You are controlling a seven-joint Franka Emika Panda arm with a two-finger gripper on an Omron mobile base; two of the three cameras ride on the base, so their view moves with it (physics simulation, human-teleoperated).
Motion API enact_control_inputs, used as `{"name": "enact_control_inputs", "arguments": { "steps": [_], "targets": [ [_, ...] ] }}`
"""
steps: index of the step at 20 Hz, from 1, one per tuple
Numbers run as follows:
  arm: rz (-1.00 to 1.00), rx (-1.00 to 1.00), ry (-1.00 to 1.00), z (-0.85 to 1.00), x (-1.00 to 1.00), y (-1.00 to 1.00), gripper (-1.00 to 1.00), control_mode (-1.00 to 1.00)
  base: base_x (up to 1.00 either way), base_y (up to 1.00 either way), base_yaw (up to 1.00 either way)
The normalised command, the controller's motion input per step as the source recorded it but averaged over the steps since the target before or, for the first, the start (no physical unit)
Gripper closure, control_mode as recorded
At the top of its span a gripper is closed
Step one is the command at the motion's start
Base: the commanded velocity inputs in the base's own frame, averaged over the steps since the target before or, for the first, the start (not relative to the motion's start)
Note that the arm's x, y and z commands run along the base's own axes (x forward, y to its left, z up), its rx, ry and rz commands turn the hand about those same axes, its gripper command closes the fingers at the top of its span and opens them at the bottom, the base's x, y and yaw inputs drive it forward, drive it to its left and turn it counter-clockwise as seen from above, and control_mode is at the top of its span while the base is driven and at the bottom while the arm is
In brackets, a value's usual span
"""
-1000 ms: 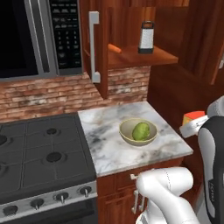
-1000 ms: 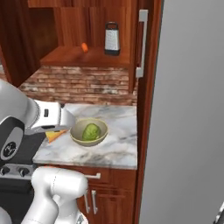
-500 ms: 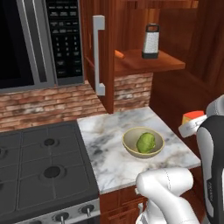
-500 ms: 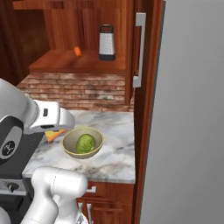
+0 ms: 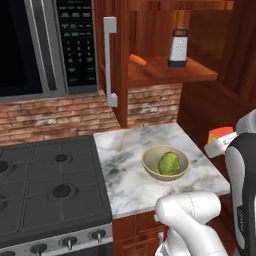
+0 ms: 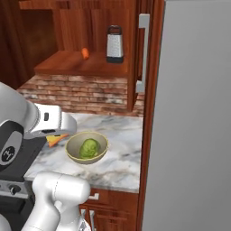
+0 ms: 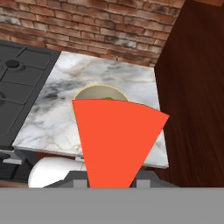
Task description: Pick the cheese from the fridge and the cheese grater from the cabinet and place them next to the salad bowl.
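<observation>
One item is in hand: you have the gripper [image 7: 111, 186] clamped on the cheese [image 7: 116, 140], whose red face fans out large in the hand view and covers most of the salad bowl [image 7: 89, 91] behind it. In the left base view the cheese [image 5: 220, 135] sits at the gripper, off the right edge of the marble table [image 5: 125, 170], above and to the right of the salad bowl [image 5: 165, 162] with its green lettuce head [image 5: 169, 162]. You can see the cheese grater [image 5: 178, 47] standing upright on the wooden shelf of the open cabinet [image 5: 170, 70], with a carrot [image 5: 138, 60] lying to its left on the same shelf. The fridge [image 6: 194, 126] stands closed, just right of the table.
</observation>
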Motion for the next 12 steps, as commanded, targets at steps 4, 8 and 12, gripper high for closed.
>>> {"name": "enact_control_inputs", "arguments": {
  "steps": [4,8,12],
  "targets": [
    [0.0,0.0,0.0,0.0,0.0,0.0,1.0,1.0,0.13,-0.08,0.21],
    [0.0,0.0,0.0,0.0,0.0,0.0,1.0,1.0,0.08,-0.2,0.21],
    [0.0,0.0,0.0,0.0,0.0,0.0,1.0,1.0,0.09,-0.04,0.2]
  ]
}}
